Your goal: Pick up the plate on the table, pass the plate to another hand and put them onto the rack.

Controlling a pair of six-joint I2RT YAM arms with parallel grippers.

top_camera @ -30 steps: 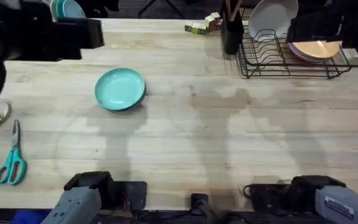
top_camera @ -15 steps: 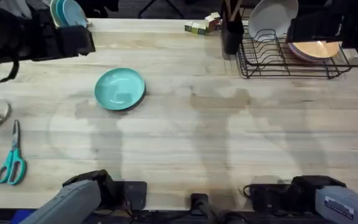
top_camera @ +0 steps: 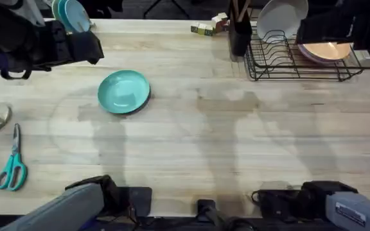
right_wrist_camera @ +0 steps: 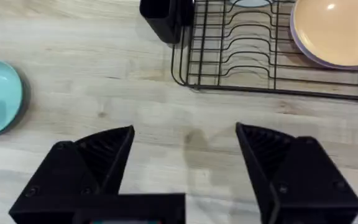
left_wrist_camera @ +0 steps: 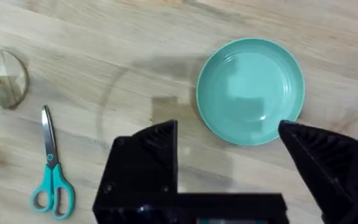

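Table (top_camera: pixel 236 141): light wood planks.
On it: teal plate (top_camera: pixel 124 92), scissors (top_camera: pixel 11 163) at left, black wire rack (top_camera: pixel 300 61) far right.

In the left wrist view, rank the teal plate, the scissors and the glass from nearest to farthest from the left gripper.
Measured from the left gripper:
1. The teal plate, flat on the table, with one finger at its rim.
2. The scissors, lying flat out to the side, well past the other finger.
3. The glass, farther out on the scissors' side, at the picture's edge.
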